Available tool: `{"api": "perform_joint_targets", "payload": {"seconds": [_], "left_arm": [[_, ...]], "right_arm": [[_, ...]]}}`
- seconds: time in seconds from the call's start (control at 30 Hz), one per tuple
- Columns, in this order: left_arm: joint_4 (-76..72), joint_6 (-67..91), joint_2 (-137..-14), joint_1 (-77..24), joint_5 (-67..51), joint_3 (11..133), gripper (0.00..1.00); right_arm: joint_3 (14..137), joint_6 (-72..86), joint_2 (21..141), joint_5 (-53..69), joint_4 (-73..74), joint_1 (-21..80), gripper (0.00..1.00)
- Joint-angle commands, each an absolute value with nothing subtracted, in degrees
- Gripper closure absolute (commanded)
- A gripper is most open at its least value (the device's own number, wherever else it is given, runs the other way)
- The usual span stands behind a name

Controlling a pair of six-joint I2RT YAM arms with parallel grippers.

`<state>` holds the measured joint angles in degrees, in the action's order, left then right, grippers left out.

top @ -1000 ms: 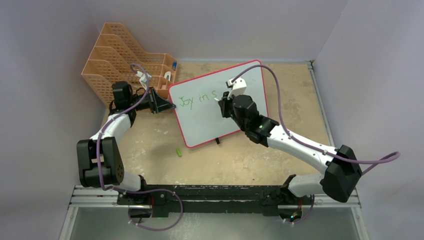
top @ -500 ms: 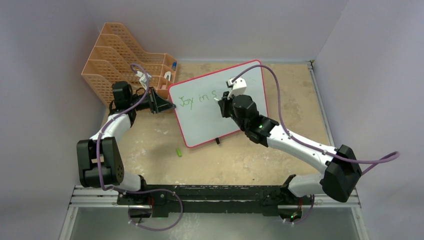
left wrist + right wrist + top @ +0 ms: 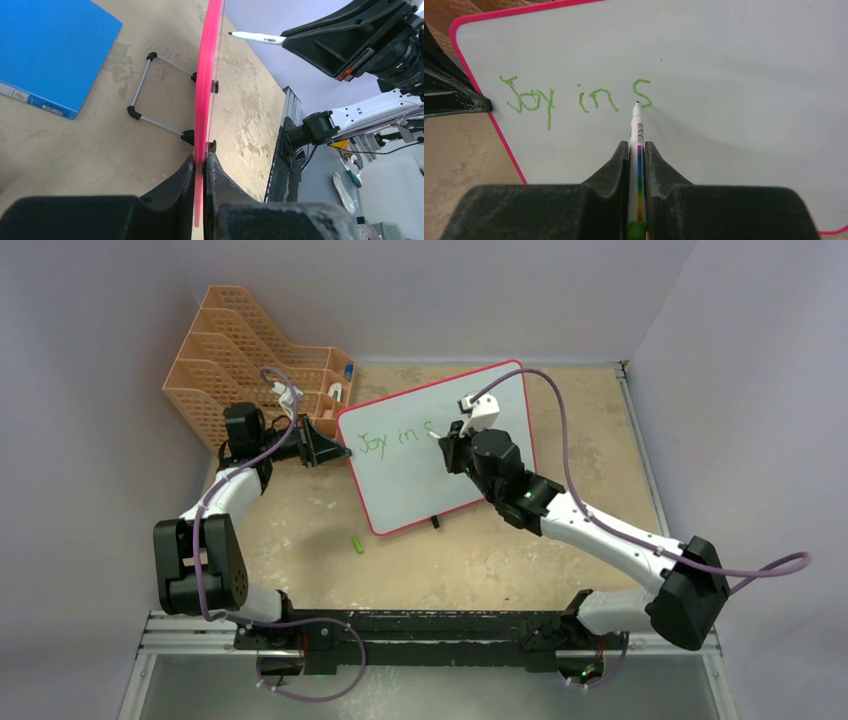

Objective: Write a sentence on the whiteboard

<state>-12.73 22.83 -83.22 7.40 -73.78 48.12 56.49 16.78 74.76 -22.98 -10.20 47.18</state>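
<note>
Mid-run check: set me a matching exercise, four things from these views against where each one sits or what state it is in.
Things
1. left gripper
2. marker
3. blue folder
4. small green piece

Places or states
A. flat on the table, on the whiteboard's stand side
B. clamped in the right gripper, tip at the green S
C. shut on the whiteboard's pink edge
D. loose on the table, between whiteboard and arm bases

Pairs: 1-C, 2-B, 3-A, 4-D
</note>
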Motion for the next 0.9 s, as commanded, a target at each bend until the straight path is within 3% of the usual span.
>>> {"api": "perform_joint_targets", "payload": {"seconds": [0.0,0.87], "left_arm": [[-12.3,20.9,-81.9,6.7,-73.5,49.8,1.00],[-12.1,20.7,-81.8,6.6,-73.5,49.9,1.00]], "right_arm": [[57.9,15.6,70.9,-24.8,-11.1,46.8,1.00],[57.6,15.2,74.2,-27.8,-14.4,46.8,1.00]]}}
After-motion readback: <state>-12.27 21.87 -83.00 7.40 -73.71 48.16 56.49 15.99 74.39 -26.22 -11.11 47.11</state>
